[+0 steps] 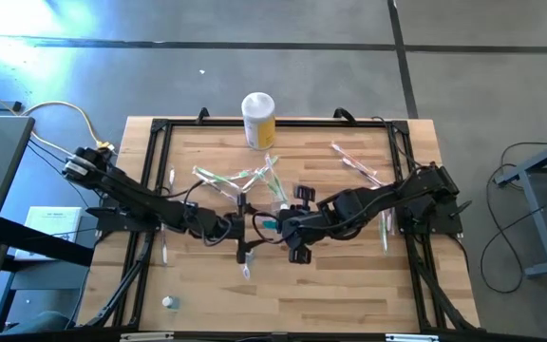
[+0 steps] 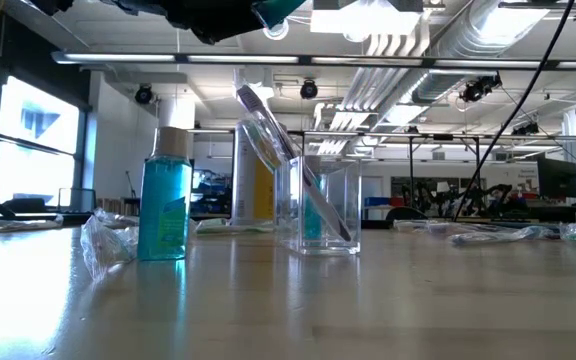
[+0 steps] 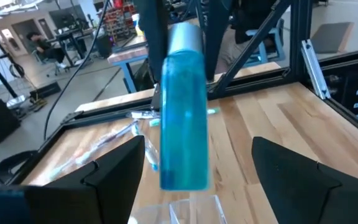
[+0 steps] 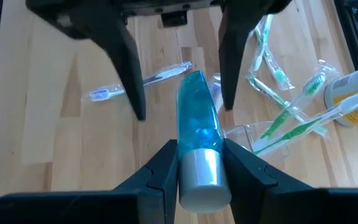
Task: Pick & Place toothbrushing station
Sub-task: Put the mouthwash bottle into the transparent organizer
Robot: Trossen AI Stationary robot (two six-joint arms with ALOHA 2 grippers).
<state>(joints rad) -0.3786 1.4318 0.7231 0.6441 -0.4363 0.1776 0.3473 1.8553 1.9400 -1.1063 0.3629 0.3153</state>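
Your right gripper [image 4: 199, 163] is clamped on the silver cap of the blue bottle [image 4: 197, 121]; its body runs straight out ahead of the fingers, long axis in line with your reach. Your left gripper [image 3: 197, 171] faces it from the opposite side with jaws spread apart, one finger on either side of the bottle body and neither touching it. So the bottle lies directly between the two grippers, held by the right only. The clear plastic cup [image 2: 318, 205] stands just beside the bottle, a toothbrush [image 2: 288, 155] leaning in it, nearly under both grippers. More toothbrushes [image 4: 284, 121] lie flat beyond the cup, away from your right gripper, scattered at varied angles. The right arm probably hands the bottle over to the left gripper.
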